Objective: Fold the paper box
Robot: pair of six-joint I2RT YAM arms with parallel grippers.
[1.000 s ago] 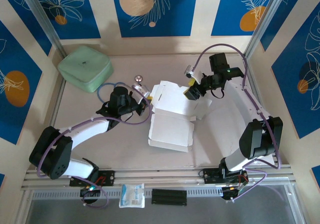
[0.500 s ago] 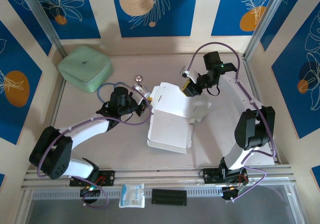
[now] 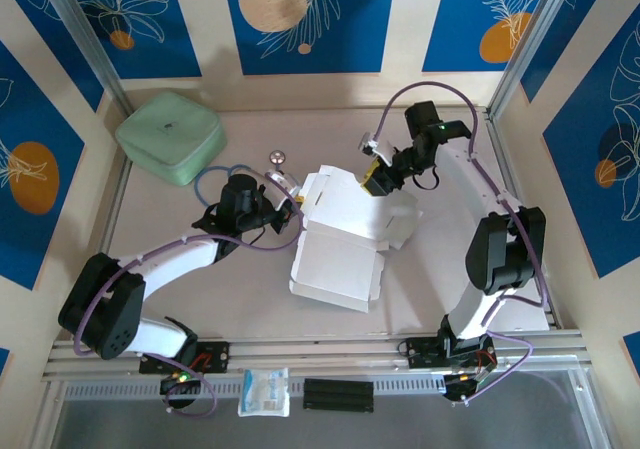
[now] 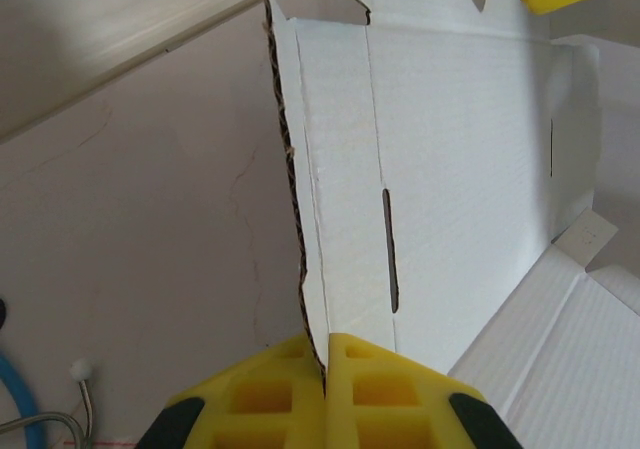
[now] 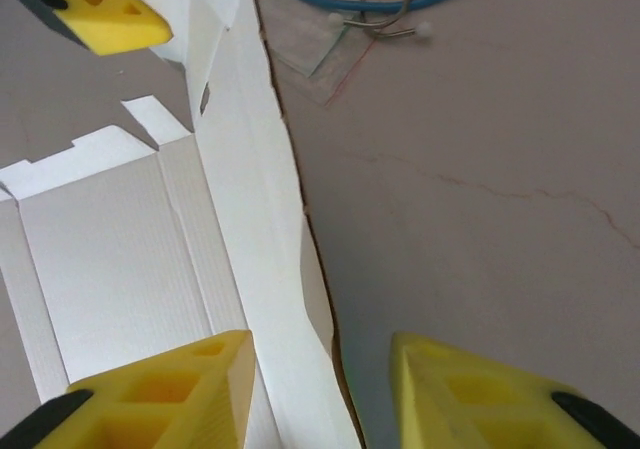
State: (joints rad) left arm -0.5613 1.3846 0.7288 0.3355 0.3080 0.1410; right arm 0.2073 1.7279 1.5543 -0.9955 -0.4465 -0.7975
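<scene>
The paper box (image 3: 340,244) lies unfolded in the middle of the table, white face up, with several flaps partly raised. My left gripper (image 3: 291,197) is shut on the card's left edge; in the left wrist view the yellow fingers (image 4: 290,394) pinch the raised side wall of the paper box (image 4: 450,169). My right gripper (image 3: 374,181) hangs over the far right flap. Its jaws (image 5: 320,389) stand open, and a raised white strip of the paper box (image 5: 270,269) runs between them, close to the left finger.
A mint-green rounded case (image 3: 168,134) sits at the back left. A blue cable loop (image 3: 222,181) and a small round metal piece (image 3: 278,156) lie behind the left gripper. A clear packet (image 5: 310,39) lies beside the cable. A white packet (image 3: 264,391) rests on the front rail.
My right gripper has moved slightly left over the box's far flap, and its jaws have narrowed. The box has shifted slightly left. The left gripper has held still.
</scene>
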